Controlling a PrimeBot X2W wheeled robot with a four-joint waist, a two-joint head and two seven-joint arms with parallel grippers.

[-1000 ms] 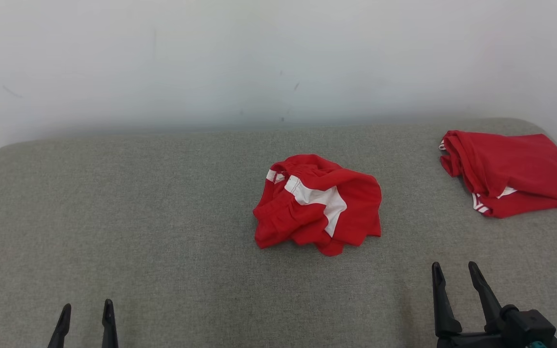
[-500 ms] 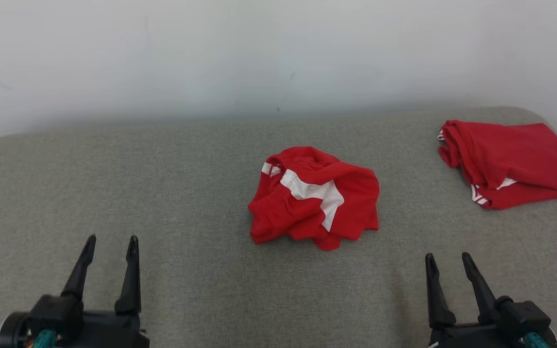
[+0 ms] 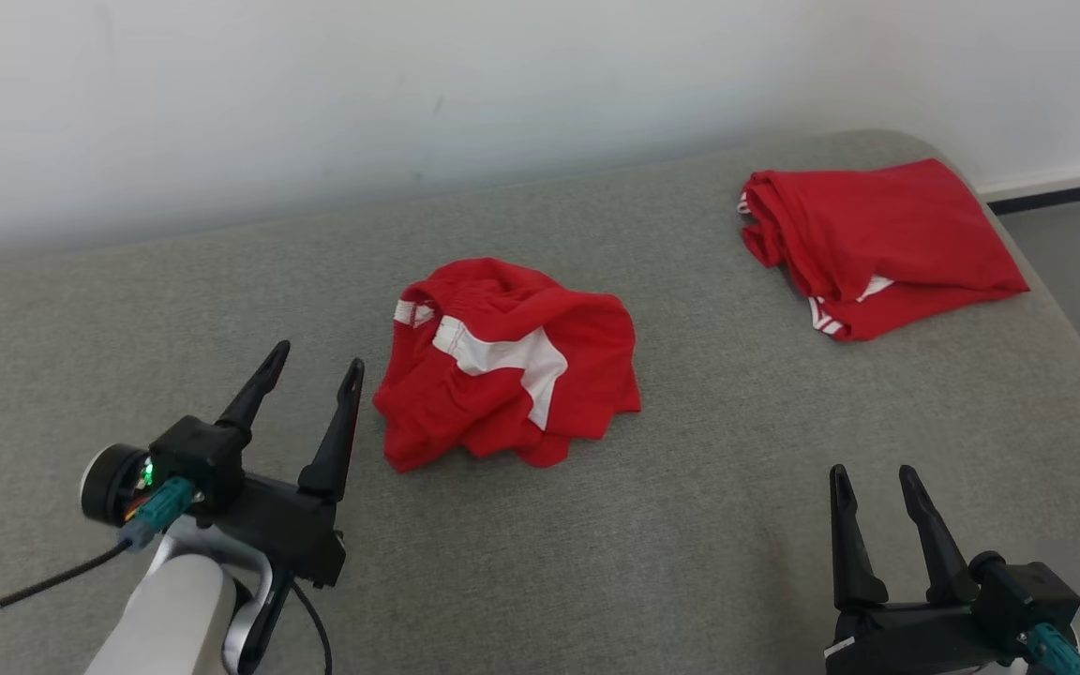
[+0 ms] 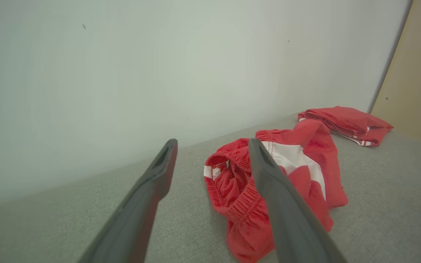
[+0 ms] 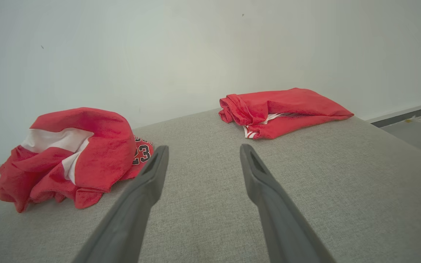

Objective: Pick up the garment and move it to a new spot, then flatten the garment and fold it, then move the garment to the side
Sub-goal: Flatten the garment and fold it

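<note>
peeking under crumpled garment [image 5: 97,146], half-hidden print [image 5: 142,153]

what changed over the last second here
The left hand rose from the bottom edge and reached forward, open, to just beside the crumpled red garment, apparently not touching it. Nothing was grasped or released. The head camera swung too. The right hand stayed low and open; that garment and the folded red garment lie as before.

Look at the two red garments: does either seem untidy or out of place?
Yes. The crumpled garment in the middle lies bunched in a heap, its white panel twisted, while the folded garment at the far right lies neat.
</note>
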